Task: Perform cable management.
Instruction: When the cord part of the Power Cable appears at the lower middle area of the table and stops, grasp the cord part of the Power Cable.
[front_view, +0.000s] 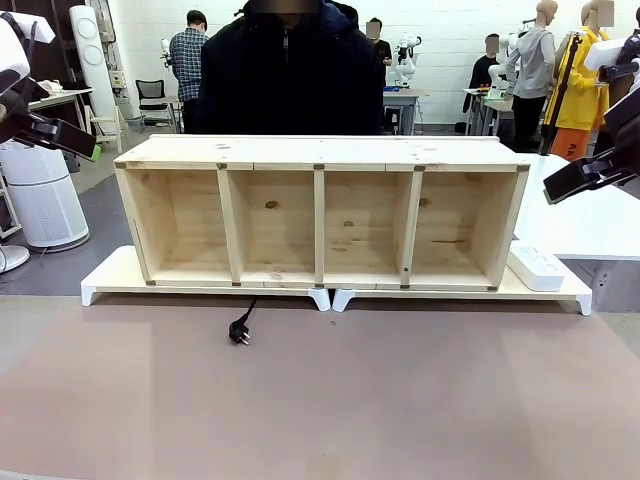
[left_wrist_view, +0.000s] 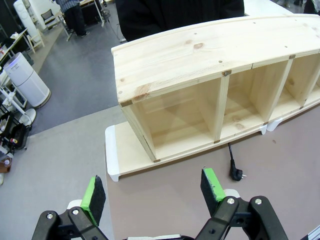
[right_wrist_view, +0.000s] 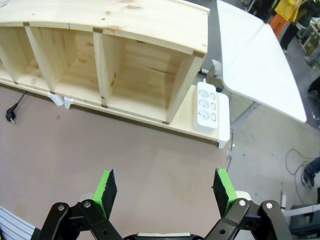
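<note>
We see a wooden shelf unit with four open compartments standing across the far half of the table, raised on two white risers that meet below its middle. A white power strip lies on the right-hand riser, just beside the shelf's right end. The cable comes out from under the left-hand riser below the second compartment, and its plug lies on the brown table top near the riser's edge. Behind the shelf stands a person in a dark jacket. The left gripper hangs high at our left edge and the right gripper high at our right, both well apart from the cable.
</note>
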